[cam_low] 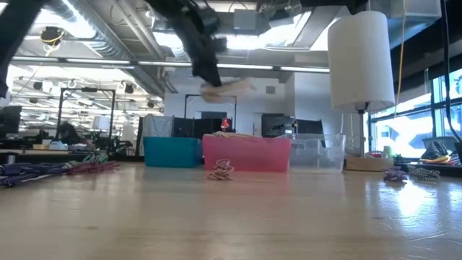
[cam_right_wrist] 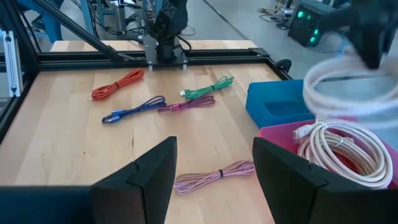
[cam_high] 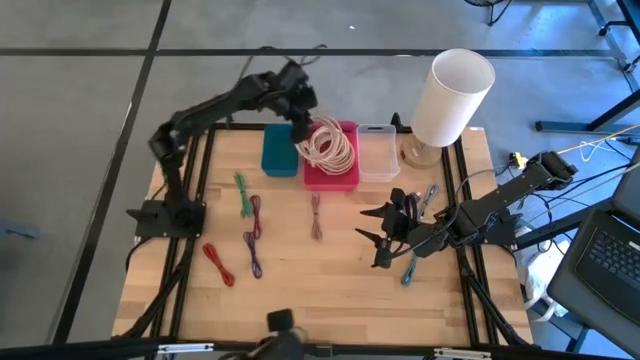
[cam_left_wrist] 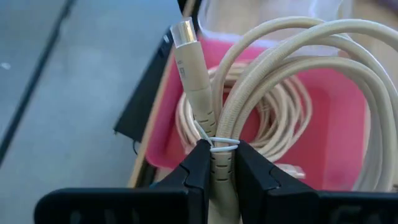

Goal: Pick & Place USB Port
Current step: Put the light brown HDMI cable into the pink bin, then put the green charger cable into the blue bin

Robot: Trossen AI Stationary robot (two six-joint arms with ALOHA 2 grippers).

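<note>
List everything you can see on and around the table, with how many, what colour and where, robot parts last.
Held cable: one, beige coil, in left pincer above pink bin.
Binned cable: one, beige, in pink bin.
Bins: three in the far row; blue bin, pink bin, clear bin.
Loose cables: red, green, purple, pink, blue, on table.
Lamp: one, white, far right corner.
Left pincer: shut on held cable.
Right pincer: open, over table's right.

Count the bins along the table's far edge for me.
3: a blue bin on the left, a pink bin in the middle holding beige cable, and a clear bin on the right.
</note>
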